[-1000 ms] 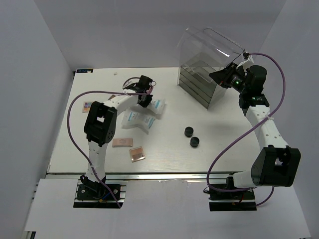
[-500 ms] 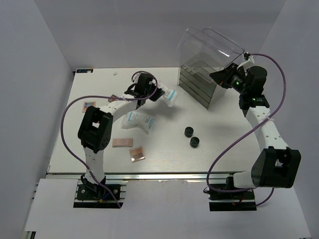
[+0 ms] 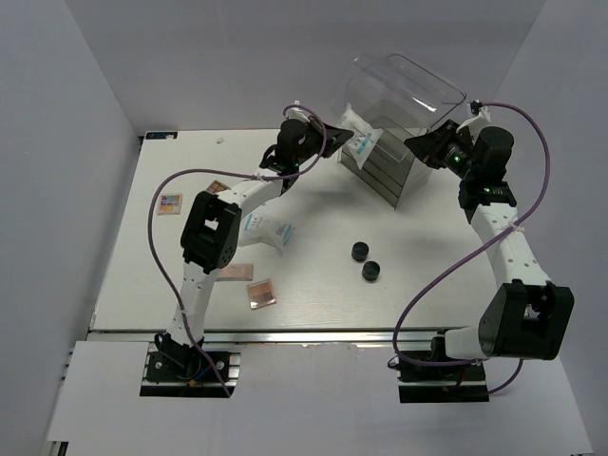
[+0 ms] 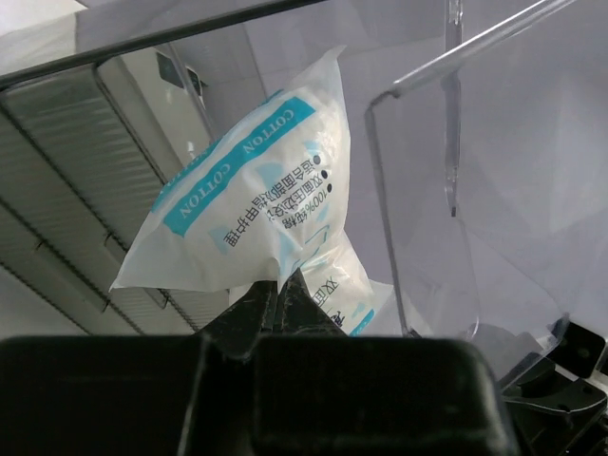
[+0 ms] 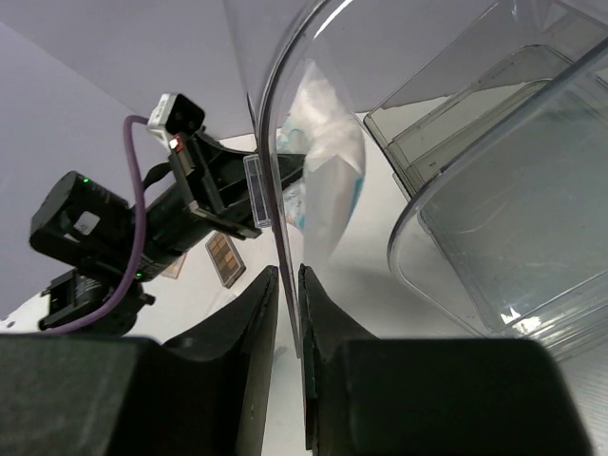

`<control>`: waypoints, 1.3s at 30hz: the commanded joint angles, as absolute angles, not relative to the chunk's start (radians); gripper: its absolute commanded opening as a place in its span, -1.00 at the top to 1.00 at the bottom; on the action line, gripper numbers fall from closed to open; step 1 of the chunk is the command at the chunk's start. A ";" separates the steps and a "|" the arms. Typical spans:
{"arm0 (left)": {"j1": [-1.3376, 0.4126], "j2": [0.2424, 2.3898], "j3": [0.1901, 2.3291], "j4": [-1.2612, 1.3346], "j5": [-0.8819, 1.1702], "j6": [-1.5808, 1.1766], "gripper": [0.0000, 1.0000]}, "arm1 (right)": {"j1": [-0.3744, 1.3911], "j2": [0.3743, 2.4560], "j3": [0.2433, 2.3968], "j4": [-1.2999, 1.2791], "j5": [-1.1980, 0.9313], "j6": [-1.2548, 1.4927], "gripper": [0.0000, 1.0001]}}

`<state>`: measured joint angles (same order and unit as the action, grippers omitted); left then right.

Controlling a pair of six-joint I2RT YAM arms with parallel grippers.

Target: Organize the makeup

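Note:
My left gripper [image 3: 334, 134] is shut on a white blue-printed pouch [image 3: 361, 143] and holds it in the air by the open top of the clear acrylic drawer box [image 3: 382, 169]. In the left wrist view the pouch [image 4: 247, 204] hangs above my shut gripper [image 4: 278, 285]. My right gripper [image 3: 430, 142] is shut on the box's clear lid [image 3: 410, 82] and holds it raised; the right wrist view shows the lid's edge [image 5: 275, 114] between my fingertips [image 5: 288, 275]. A second pouch [image 3: 267, 229], two black jars [image 3: 360, 252] [image 3: 370, 271] and palettes [image 3: 233, 272] [image 3: 261, 293] lie on the table.
Another palette [image 3: 170, 202] lies at the far left of the table, and one [image 5: 225, 258] shows under the left arm in the right wrist view. The box's drawers [image 4: 85, 161] are shut. Purple cables loop over both arms.
My left gripper lifted one pouch off the table and carried it up and right to the box's open top. My right gripper stayed on the raised lid.

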<state>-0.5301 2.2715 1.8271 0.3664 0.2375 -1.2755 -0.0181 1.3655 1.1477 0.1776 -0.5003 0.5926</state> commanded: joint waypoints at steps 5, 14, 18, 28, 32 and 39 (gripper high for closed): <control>-0.548 2.332 1.948 0.429 0.295 -1.282 1.00 | -0.017 1.318 1.164 0.275 -0.522 0.597 0.60; -0.575 2.474 2.117 0.529 0.256 -1.370 0.95 | -0.017 1.319 1.166 0.279 -0.529 0.611 0.61; -0.591 2.519 2.155 0.529 0.193 -1.428 0.85 | -0.017 1.315 1.164 0.279 -0.523 0.618 0.61; -0.620 2.573 2.207 0.514 0.097 -1.476 -0.11 | -0.017 1.312 1.160 0.279 -0.522 0.624 0.61; -0.620 2.551 2.191 0.512 0.100 -1.462 -0.30 | -0.017 1.313 1.161 0.281 -0.522 0.624 0.61; -0.620 2.418 2.021 0.529 0.058 -1.425 0.40 | -0.017 1.312 1.161 0.281 -0.525 0.624 0.61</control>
